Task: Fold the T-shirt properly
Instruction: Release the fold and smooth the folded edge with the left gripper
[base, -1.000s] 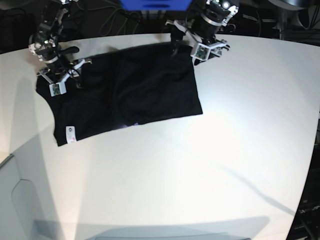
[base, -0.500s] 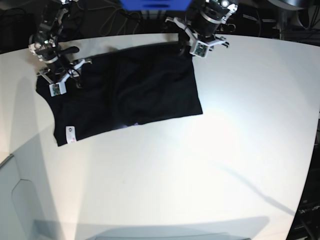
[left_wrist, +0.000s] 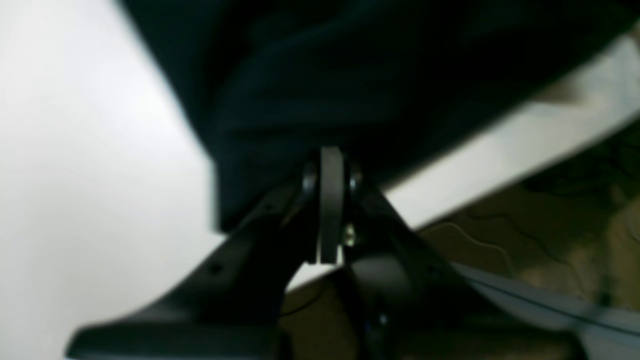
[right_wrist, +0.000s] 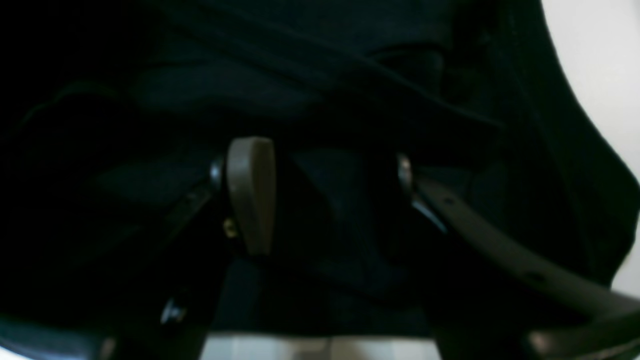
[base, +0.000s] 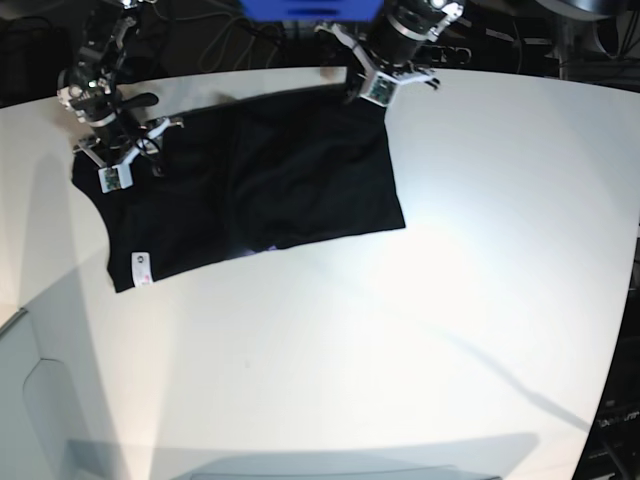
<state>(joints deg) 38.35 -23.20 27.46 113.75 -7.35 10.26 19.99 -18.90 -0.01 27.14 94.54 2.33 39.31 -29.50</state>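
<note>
I am pressing my left claw together above the far corner of the shirt. In the left wrist view the jaws are meeting above the cloth, and I judge I am pinching none of it. My right claw is standing spread over the other end of the shirt, with black cloth lying between the jaws, gripping nothing.

The shirt is lying flat on the white table, along its far side, already doubled over on one part, with its small white tag showing at the near corner.

What I am fearing: my left pinch may be holding only one layer or a thin edge, so a lift could let it slip out, or peel the layers apart and undo the fold. With my right claw not gripping, pulling from one end could drag the whole shirt askew. The corner is also sitting close to the table's far edge.

Counting: one shirt, one tag, two claws, one table.
</note>
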